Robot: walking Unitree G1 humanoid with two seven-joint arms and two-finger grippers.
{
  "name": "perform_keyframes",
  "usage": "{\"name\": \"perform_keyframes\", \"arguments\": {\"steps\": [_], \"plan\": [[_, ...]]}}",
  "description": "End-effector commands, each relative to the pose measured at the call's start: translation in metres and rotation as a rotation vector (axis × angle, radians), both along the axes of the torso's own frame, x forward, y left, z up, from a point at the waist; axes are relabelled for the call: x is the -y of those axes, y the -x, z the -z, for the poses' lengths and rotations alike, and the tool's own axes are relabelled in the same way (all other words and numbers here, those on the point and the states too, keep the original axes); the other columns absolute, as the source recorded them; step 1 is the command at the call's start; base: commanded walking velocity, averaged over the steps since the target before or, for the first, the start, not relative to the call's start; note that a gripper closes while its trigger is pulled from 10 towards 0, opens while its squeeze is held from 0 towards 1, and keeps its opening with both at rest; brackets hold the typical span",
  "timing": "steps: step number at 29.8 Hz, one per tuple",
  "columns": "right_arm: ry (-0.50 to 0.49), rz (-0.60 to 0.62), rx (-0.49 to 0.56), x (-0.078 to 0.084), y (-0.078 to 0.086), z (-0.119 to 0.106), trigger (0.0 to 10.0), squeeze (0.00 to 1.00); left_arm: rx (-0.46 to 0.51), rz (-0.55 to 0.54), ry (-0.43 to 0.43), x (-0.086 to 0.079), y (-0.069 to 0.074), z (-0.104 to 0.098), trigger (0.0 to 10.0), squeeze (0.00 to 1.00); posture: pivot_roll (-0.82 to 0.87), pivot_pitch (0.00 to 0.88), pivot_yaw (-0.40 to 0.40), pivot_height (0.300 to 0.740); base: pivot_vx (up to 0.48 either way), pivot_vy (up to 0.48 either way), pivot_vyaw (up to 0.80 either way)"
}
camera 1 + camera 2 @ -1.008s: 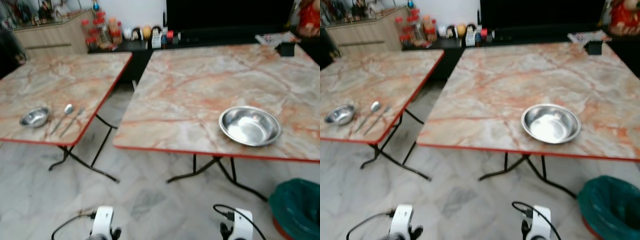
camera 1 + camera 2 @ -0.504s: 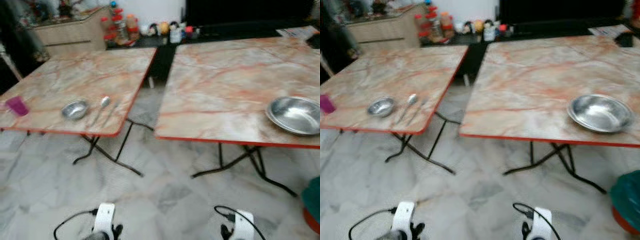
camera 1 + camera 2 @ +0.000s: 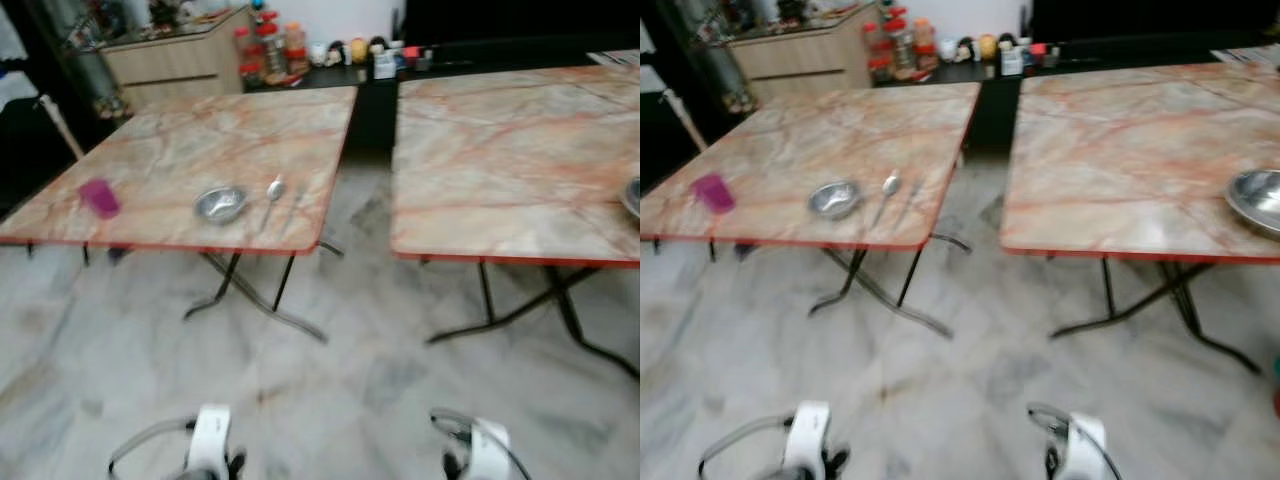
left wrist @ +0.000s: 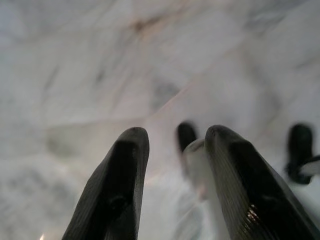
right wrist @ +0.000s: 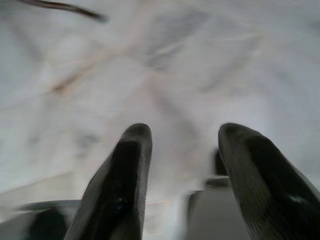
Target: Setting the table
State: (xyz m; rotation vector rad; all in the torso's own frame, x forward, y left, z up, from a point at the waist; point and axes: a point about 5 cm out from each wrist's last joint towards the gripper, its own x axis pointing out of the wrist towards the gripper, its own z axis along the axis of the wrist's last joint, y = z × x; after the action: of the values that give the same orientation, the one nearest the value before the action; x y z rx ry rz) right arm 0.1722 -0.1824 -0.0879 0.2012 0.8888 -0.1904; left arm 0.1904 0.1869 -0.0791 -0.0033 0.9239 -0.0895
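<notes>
Two marble counters side by side. Left counter: pink cup, small steel bowl, spoon just beside the bowl, near the front edge. Big steel bowl on right counter. Left pincer and right pincer hang over the floor, fingers apart, empty.

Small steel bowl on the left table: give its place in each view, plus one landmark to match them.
Left eye view: the small bowl sits near the front edge of the left table, left of the spoon.
Right eye view: the same spot, a little further left in the picture.
Wrist views: floor beyond each gripper's fingers; no bowl there.
Shared landmark: the purple cup, left of the bowl.
</notes>
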Motion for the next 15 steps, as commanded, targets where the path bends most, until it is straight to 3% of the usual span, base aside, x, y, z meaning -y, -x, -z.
{"name": "perform_keyframes", "arguments": {"steps": [1, 11, 15], "plan": [[0.006, -0.012, 0.005, 0.0011, -0.0018, -0.001, 10.0, 0.0, 0.009, 0.012, -0.014, -0.0012, -0.0032, -0.0018, 10.0, 0.0, 0.0, 0.0, 0.128, 0.74, 0.0, 0.476, 0.0], [0.003, -0.028, 0.021, -0.001, -0.0054, -0.0026, 10.0, 0.0, 0.011, 0.008, -0.015, -0.002, -0.0034, -0.002, 10.0, 0.0, 0.01, 0.0, 0.123, 0.74, 0.0, 0.471, 0.0], [0.005, -0.035, 0.019, -0.0012, -0.0053, -0.0025, 10.0, 0.0, 0.023, 0.01, -0.018, -0.0014, -0.004, -0.0025, 10.0, 0.0, 0.01, 0.0, 0.121, 0.74, 0.0, 0.068, 0.0]]}}
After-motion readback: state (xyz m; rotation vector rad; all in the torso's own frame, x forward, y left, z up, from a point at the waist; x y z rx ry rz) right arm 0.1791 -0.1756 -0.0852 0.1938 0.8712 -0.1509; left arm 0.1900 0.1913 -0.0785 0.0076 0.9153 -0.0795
